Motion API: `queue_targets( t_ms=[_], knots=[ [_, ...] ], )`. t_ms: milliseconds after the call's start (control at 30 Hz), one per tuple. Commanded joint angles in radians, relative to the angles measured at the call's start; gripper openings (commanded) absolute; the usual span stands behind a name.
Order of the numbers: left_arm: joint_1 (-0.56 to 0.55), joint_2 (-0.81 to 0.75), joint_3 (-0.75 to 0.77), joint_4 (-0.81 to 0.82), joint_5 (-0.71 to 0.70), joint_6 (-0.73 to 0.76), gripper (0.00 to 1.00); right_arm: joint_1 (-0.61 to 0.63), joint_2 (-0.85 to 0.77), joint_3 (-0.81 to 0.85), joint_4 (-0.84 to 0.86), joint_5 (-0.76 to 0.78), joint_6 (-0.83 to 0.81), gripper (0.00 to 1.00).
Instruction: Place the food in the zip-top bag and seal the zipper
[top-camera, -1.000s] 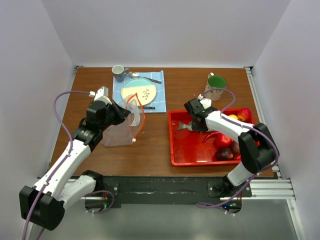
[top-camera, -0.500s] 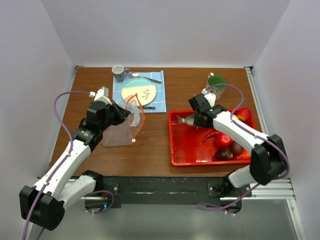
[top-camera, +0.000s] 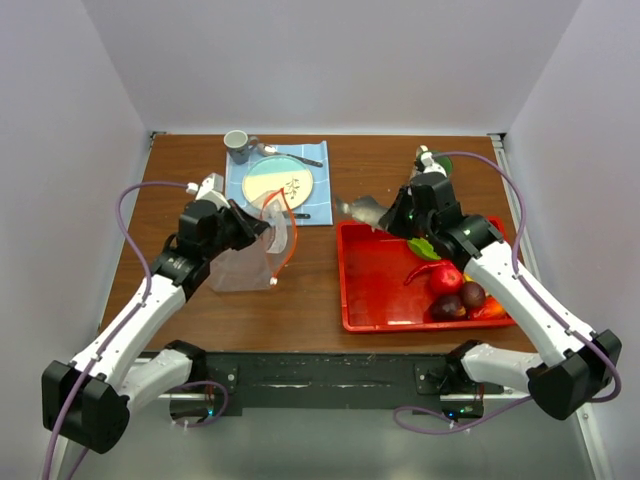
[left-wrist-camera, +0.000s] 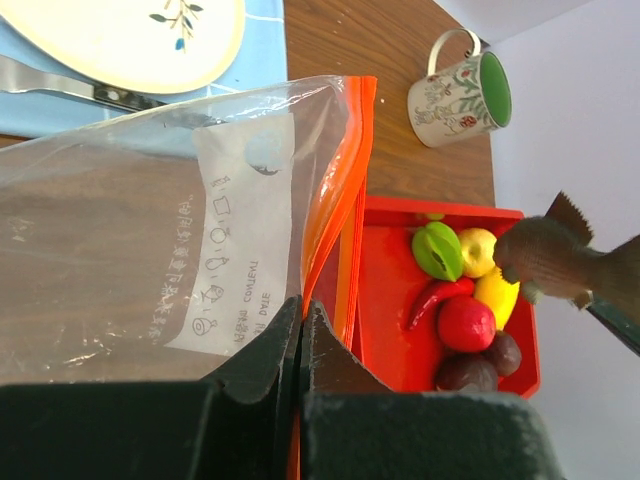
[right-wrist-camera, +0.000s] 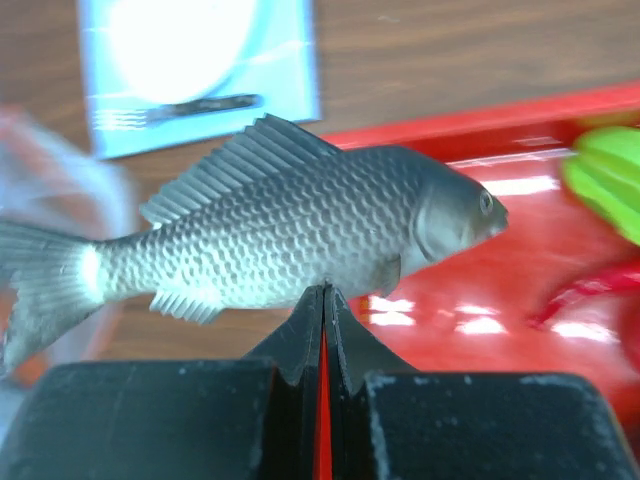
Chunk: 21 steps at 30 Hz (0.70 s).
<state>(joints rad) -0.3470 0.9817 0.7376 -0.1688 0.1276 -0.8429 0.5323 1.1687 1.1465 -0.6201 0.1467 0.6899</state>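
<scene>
The tray (top-camera: 375, 290) sits by the surface's (top-camera: 360, 165) right edge, fruit (top-camera: 447, 278) in its right half, the fish (top-camera: 362, 209) above its far-left corner; the bag (top-camera: 240, 265) stands toward the left edge.

Fish (right-wrist-camera: 300, 240): silver-grey, scale pattern
Tray (top-camera: 375, 290): red
Zip-top bag (left-wrist-camera: 100, 250): clear, white label
Zipper (left-wrist-camera: 347, 180): orange-red
Placemat (top-camera: 320, 186): light blue
</scene>
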Motion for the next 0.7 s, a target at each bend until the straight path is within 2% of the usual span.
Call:
queue_targets(
  t_ms=[0, 100, 267, 467, 667],
  knots=[
    [-0.020, 0.008, -0.004, 0.094, 0.050, -0.064, 0.00, 0.012, -0.027, 0.050, 0.219, -0.267, 0.088, 0.00],
    [-0.024, 0.008, 0.005, 0.106, 0.061, -0.094, 0.00, 0.018, -0.033, 0.048, 0.351, -0.366, 0.170, 0.00],
    [-0.033, 0.014, 0.037, 0.109, 0.060, -0.134, 0.00, 0.044, -0.026, 0.065, 0.555, -0.432, 0.311, 0.00],
    [-0.038, 0.025, 0.063, 0.152, 0.067, -0.196, 0.00, 0.100, 0.035, 0.050, 0.833, -0.478, 0.476, 0.00],
    [-0.043, 0.034, 0.123, 0.153, 0.064, -0.212, 0.00, 0.175, 0.123, 0.055, 1.006, -0.475, 0.556, 0.00]
  ],
)
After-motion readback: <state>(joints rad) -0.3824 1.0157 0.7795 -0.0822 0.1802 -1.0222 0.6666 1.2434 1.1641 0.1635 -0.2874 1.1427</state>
